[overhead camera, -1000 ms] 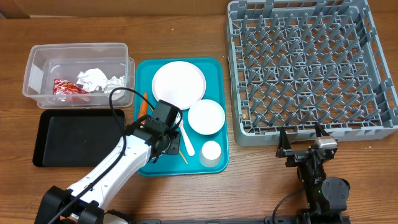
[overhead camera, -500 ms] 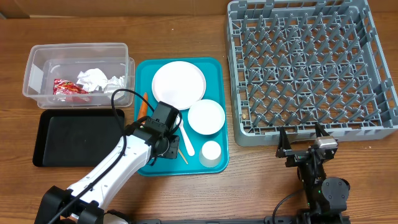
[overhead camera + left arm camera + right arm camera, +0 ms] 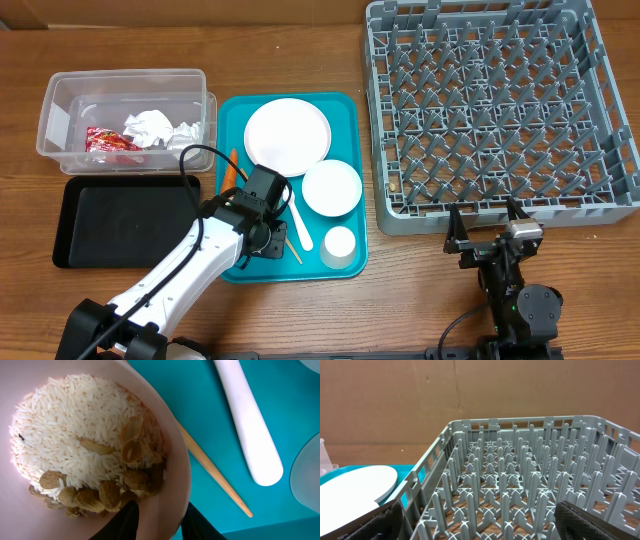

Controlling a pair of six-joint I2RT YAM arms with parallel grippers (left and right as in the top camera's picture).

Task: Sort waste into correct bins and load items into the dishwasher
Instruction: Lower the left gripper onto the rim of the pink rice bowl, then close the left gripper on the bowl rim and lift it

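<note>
Right of the teal tray (image 3: 235, 120): the grey dish rack (image 3: 500, 105), with no tableware on its pegs yet. Left of that tray: the clear tub (image 3: 60, 105), already holding the red wrapper (image 3: 108, 140) and crumpled napkins (image 3: 155, 128); just nearer the robot, the black tray (image 3: 120, 220), bare. On the teal tray's far half, the round plate (image 3: 287, 132); nearer, an empty bowl (image 3: 331, 187); at its near-right corner, the small cup (image 3: 339, 243). At its near-left part, the rice bowl (image 3: 180, 467), straddled at the rim by the left hand (image 3: 162, 522), narrowly set with one finger inside the wall and one outside, probably to carry the rice and beige scraps (image 3: 107, 495) to a bin before racking. Past the tray's right edge, just short of the rack, the right hand (image 3: 484, 218), spread wide on nothing, likely waiting for emptied dishes. Just beside the rice bowl: the white fork (image 3: 247, 425) and the thin wooden stick (image 3: 212, 469), close enough to be nudged on lift-off. Along the tray's left edge, the carrot (image 3: 230, 172), in the likely path toward the bins.
</note>
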